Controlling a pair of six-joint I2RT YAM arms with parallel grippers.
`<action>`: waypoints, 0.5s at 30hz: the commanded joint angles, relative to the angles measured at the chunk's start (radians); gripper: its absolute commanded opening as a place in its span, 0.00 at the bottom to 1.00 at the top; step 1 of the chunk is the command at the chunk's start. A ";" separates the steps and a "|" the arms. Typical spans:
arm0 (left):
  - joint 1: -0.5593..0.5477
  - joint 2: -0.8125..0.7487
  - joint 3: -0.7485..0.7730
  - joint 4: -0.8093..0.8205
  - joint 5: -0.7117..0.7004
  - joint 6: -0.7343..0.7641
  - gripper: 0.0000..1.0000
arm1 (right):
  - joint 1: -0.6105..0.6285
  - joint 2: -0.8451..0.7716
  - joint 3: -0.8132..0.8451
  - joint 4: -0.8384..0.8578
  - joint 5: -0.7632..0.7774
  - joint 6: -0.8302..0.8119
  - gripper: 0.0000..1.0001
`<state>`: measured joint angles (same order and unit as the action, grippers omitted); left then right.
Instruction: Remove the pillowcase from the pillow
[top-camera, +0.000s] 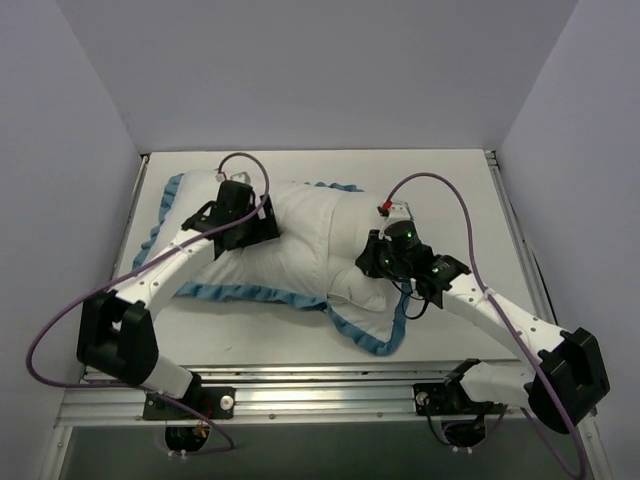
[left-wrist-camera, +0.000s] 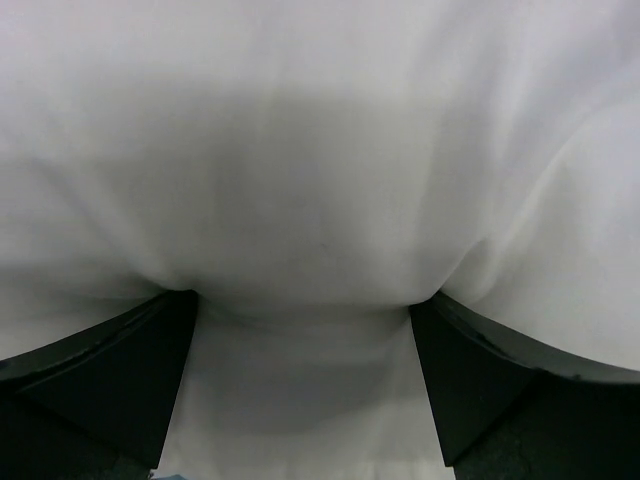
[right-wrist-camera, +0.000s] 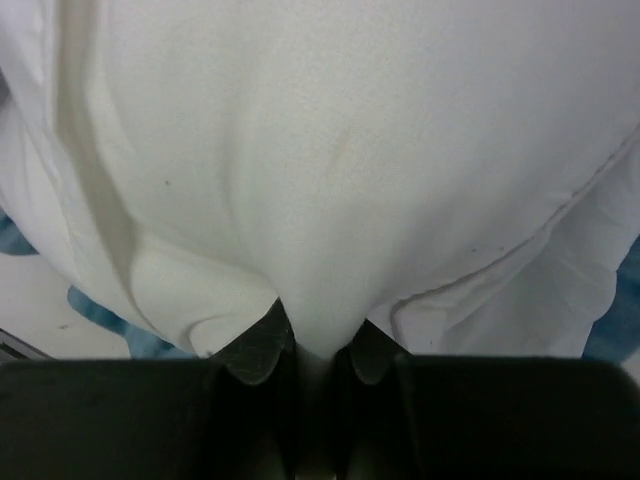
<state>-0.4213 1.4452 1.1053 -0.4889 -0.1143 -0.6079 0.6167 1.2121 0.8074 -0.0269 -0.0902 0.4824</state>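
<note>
The plump white pillow (top-camera: 320, 235) lies across the table's middle. The pillowcase (top-camera: 240, 293) lies around and under it; only its blue ruffled edge and white fabric show. My left gripper (top-camera: 265, 225) is open, its jaws wide apart and pressed into white fabric at the pillow's left part; that fabric (left-wrist-camera: 300, 180) fills the left wrist view and bulges between the jaws (left-wrist-camera: 303, 320). My right gripper (top-camera: 368, 265) is shut on a pinch of white fabric at the pillow's near right corner (right-wrist-camera: 318, 345). Blue bits of the pillowcase (right-wrist-camera: 100, 315) show beneath.
A loop of blue ruffle (top-camera: 385, 335) trails toward the table's near edge by my right arm. The white table (top-camera: 440, 170) has grey walls on the left, back and right. A metal rail (top-camera: 320, 395) runs along the near edge.
</note>
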 joint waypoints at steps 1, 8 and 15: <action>0.004 0.142 0.163 0.229 0.103 0.039 0.96 | 0.008 -0.092 -0.031 -0.060 0.084 0.042 0.00; -0.005 0.163 0.201 0.331 0.200 0.007 0.96 | 0.015 -0.125 -0.068 -0.033 0.069 0.097 0.00; -0.005 -0.193 -0.175 0.297 0.131 -0.119 0.96 | 0.021 -0.069 -0.011 -0.002 0.056 0.076 0.00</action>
<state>-0.4221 1.3987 1.0370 -0.1753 0.0292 -0.6521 0.6281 1.1156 0.7513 -0.0570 -0.0334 0.5720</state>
